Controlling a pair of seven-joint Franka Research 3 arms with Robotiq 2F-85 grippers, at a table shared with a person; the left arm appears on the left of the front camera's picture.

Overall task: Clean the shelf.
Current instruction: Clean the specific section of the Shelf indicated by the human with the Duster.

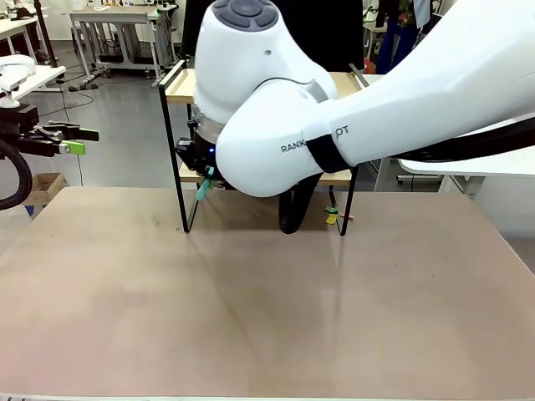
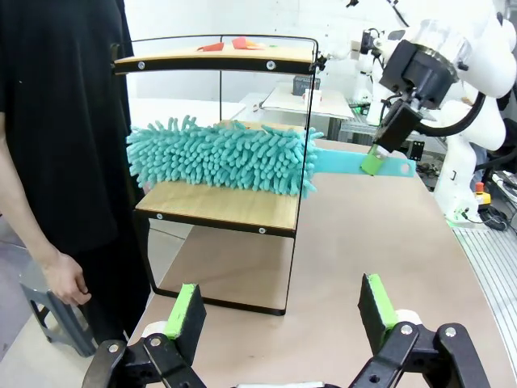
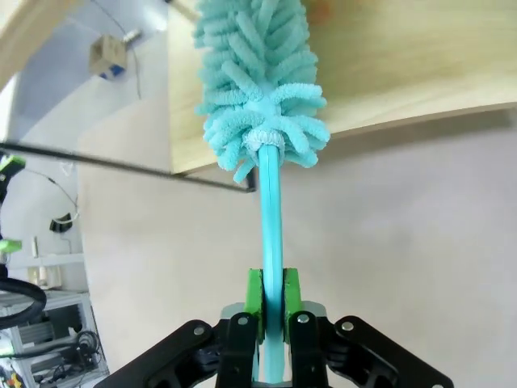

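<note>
Fig.: two-tier shelf [image 1: 173, 150] stands on the far middle of the table [image 1: 251, 301], its black frame feet on the tabletop; the R arm [image 1: 401, 109] crosses in front and hides most of it in the front view. In the L wrist view the shelf [image 2: 218, 206] shows end-on, w/ upper and lower boards, rails and lower frame loop all visible, plus a few small red/orange bits on the upper board (too small to identify). Teal fluffy duster [image 2: 218, 158] lies lengthwise in the gap betw. the two tiers, head over the lower board, flat handle sticking out past the frame end toward the table side. R gripper [image 2: 378, 158] is clamped on that handle, green pads pressed to both flat faces. The R wrist view confirms: R gripper [image 3: 272, 295] has its jaws pinched tight on the handle, duster [image 3: 258, 81] running straight up from the pads to the head, which sits against the wooden board of the shelf [image 3: 404, 65]. L gripper [image 2: 283, 311] has its jaws spread wide w/ nothing betw. the pads; it hangs over the table [image 2: 380, 234], well apart from the shelf and facing its end. In the front view the L gripper [image 1: 82, 140] sits at far left, beyond the table edge. Person [image 2: 65, 121] in black stands just beside the shelf, hand [image 2: 69, 279] hanging down.
</note>
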